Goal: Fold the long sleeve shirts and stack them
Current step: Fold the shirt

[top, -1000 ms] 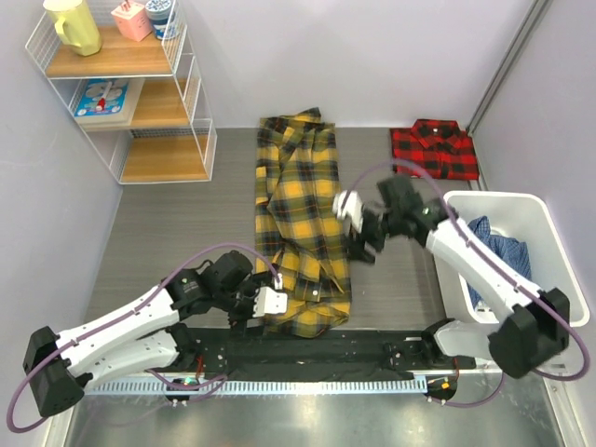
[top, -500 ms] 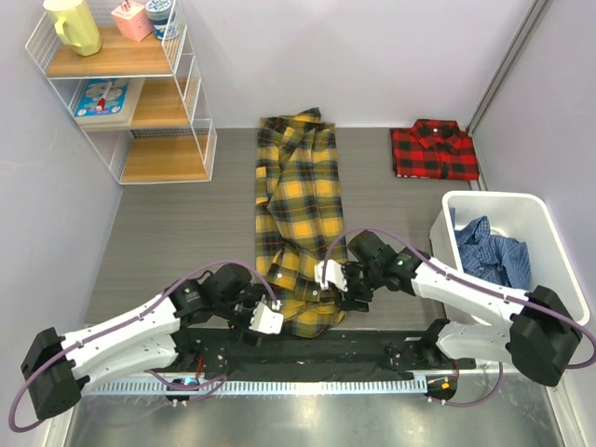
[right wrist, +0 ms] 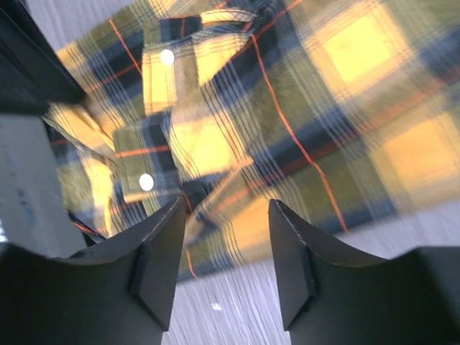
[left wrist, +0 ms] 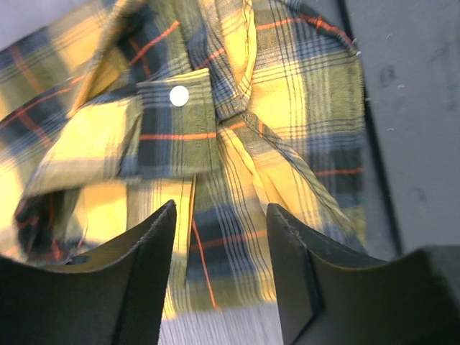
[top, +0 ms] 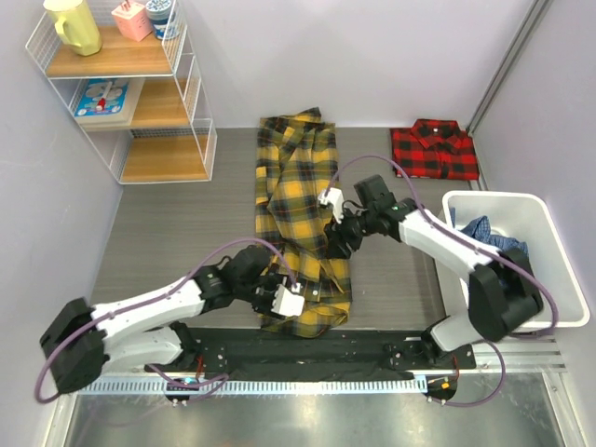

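The yellow plaid long sleeve shirt (top: 298, 209) lies stretched lengthwise down the middle of the table, collar at the far end. A red-and-black shirt (top: 434, 149) rests folded at the back right. My left gripper (top: 282, 296) hovers over the yellow shirt's near left hem, open, with cloth (left wrist: 237, 144) and a buttoned cuff (left wrist: 176, 118) under the gap (left wrist: 219, 208). My right gripper (top: 337, 236) hangs over the shirt's right edge, also open (right wrist: 224, 205), with nothing between the fingers. Two buttoned cuffs (right wrist: 154, 118) show below it.
A white bin (top: 559, 279) holding a blue shirt (top: 498, 244) stands at the right. A wire shelf (top: 140, 93) with wooden boards stands at the back left. Grey tabletop (top: 177, 233) flanks the yellow shirt, and a black rail (top: 317, 352) runs along the near edge.
My left gripper slid right onto the shirt's near hem and its jaws narrowed. My right gripper dipped toward the near hem, then came back up the shirt's right edge, jaws a little narrower.
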`<state>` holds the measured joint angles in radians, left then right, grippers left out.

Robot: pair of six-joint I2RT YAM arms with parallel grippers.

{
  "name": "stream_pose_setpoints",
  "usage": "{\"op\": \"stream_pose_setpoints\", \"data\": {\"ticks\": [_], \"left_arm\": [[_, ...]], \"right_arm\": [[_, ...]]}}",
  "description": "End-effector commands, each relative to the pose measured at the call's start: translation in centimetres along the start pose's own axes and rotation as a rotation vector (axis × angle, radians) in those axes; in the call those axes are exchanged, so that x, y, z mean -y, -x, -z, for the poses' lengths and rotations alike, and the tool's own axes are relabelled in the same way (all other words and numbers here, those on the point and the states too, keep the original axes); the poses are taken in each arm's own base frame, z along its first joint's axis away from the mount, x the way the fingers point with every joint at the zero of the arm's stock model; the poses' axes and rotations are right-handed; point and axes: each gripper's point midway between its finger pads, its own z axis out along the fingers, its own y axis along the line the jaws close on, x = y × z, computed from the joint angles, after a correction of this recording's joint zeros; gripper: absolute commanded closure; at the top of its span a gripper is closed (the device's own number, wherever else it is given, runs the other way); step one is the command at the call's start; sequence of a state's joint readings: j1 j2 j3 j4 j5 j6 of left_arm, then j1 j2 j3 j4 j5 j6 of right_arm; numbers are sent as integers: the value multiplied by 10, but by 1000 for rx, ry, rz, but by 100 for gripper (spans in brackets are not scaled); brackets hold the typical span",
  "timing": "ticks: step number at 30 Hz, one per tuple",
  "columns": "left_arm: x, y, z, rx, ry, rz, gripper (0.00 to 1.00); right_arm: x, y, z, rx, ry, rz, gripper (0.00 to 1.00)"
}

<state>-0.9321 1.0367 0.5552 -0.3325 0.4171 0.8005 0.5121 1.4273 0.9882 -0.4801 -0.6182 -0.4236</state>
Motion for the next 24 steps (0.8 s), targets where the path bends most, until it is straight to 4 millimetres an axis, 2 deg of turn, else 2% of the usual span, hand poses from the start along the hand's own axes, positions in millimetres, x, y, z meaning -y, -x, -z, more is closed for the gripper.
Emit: {"op": "stream_pose_setpoints", "data": {"ticks": [1, 2, 3, 9, 13, 18, 21, 24], "left_arm": [[-37, 28, -21, 92, 52, -168, 48], [-38, 28, -23, 94, 41, -184, 49], [-37, 31, -26, 106, 24, -203, 50], [-35, 15, -42, 65, -25, -277, 50], [-31, 10, -49, 63, -50, -297, 50], [-32, 6, -58, 59, -63, -317, 46], [-40, 10, -61, 58, -49, -284, 52], [-41, 14, -61, 68, -48, -252, 62]], "right_arm": [[-5, 22, -20, 27, 109, -123, 47], [-1, 31, -23, 47, 112, -123, 47], [1, 31, -29, 39, 122, -154, 48], [11, 41, -46, 55, 145, -191, 48], [17, 27, -64, 11, 164, -228, 49], [22, 23, -74, -3, 180, -246, 50], [25, 19, -78, -16, 178, -258, 50], [29, 14, -81, -32, 161, -264, 50]]}}
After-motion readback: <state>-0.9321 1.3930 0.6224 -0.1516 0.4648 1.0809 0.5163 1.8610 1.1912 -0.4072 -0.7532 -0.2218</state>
